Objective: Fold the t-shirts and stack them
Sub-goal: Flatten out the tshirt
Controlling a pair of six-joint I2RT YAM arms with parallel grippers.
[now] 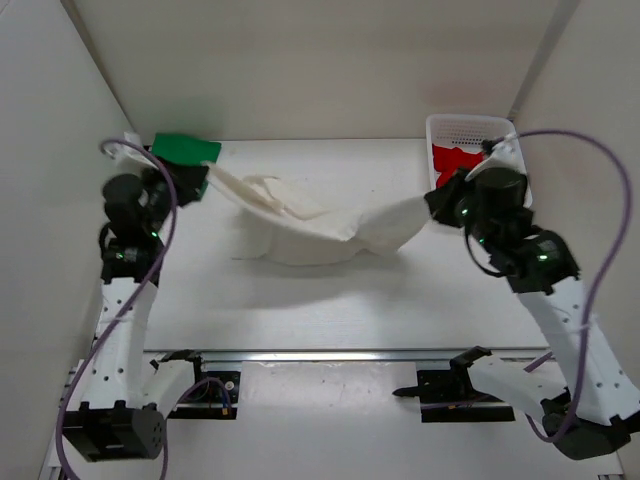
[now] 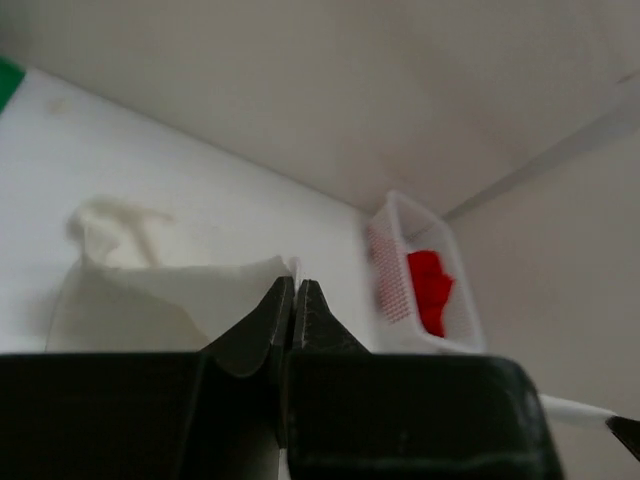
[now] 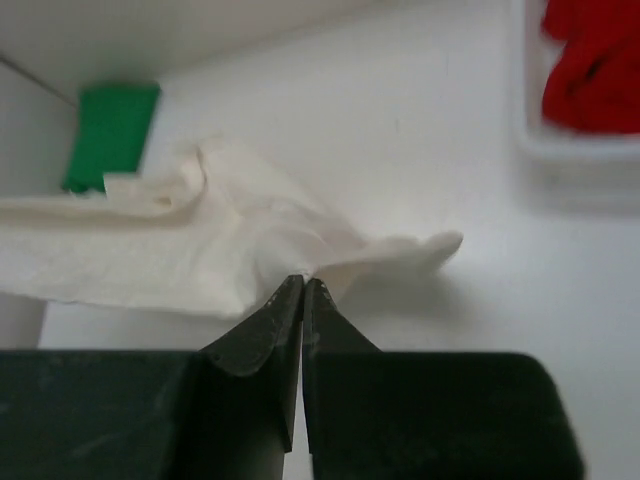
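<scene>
White t-shirt — pinched by left gripper, right gripper.

Right gripper pinching white shirt, green shirt beyond, red shirt seemingly in basket

No text, label, brand, number or sign can be read; the white t-shirt is unmarked where visible.

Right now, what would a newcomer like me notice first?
The white t-shirt, stretched across the middle of the table between the left gripper and the right gripper. Next, a folded green t-shirt in the far left corner and a red t-shirt in the white basket at far right.
</scene>
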